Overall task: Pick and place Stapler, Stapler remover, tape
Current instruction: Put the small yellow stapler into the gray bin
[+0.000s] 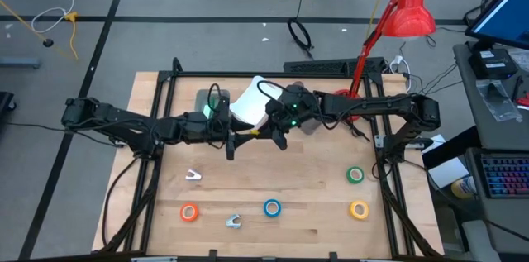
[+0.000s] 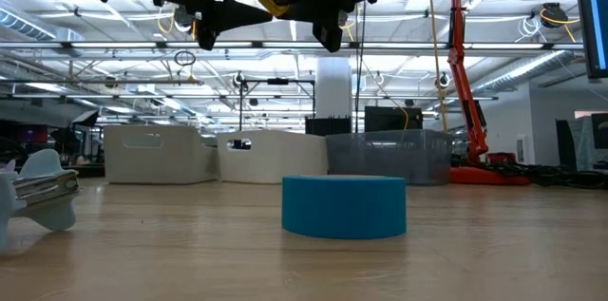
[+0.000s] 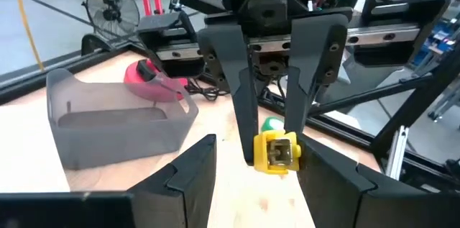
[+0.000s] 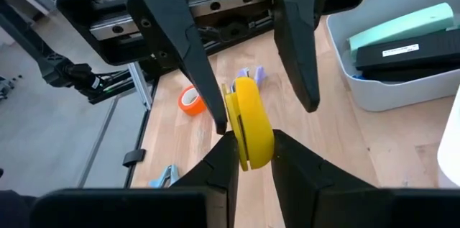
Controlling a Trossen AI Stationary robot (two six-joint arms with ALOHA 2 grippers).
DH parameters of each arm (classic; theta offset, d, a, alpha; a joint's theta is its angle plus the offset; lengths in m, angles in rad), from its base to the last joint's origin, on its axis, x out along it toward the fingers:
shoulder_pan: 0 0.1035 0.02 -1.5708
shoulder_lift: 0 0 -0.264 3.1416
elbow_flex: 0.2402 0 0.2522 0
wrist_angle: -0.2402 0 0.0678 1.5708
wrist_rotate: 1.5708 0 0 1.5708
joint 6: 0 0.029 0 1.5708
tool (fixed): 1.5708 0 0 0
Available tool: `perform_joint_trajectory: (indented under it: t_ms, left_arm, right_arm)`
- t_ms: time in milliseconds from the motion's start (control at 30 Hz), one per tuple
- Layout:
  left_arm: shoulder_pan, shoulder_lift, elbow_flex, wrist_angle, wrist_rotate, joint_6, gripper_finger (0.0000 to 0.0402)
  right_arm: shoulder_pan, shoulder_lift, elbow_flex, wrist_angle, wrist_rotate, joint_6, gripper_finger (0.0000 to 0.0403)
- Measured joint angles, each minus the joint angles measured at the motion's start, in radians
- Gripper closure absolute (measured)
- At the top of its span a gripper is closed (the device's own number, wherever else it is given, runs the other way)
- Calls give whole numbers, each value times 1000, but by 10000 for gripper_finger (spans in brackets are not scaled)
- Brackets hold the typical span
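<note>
A small yellow stapler (image 1: 253,132) hangs in the air over the middle of the table, between my two grippers. My right gripper (image 4: 251,142) is shut on it. My left gripper (image 3: 255,149) faces it from the table's left, open, one finger on each side of the stapler's free end (image 3: 277,152). On the wood lie the orange tape (image 1: 189,211), blue tape (image 1: 272,207), yellow tape (image 1: 359,209) and green tape (image 1: 355,174), each flat on its side. Two staple removers, a pale one (image 1: 193,175) and a light blue one (image 1: 233,221), also rest there. My right gripper pinches the yellow stapler's body (image 4: 248,131) between its two fingers, coming about level from the table's right. The stapler is lifted clear and sticks out ahead of the fingers toward the left gripper. My left gripper has one finger (image 4: 208,102) very near the stapler; I cannot tell whether it touches.
A grey bin (image 4: 402,77) holding a mint-green stapler and a black one stands at the far side, with a white bin and another grey bin (image 3: 115,124) beside it. A red desk lamp (image 1: 409,10) stands at the far right corner. In the low view the blue tape (image 2: 344,206) sits close to the camera.
</note>
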Motion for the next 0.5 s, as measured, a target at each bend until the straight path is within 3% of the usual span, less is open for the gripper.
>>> perform_joint_trajectory:
  t_ms: [400,500]
  left_arm:
    - [0,0,0,-9,-4,-3,217]
    - [0,0,0,-9,-4,-5,235]
  right_arm:
    - [0,0,0,-1,0,0,344]
    - [0,0,0,-1,2,0,344]
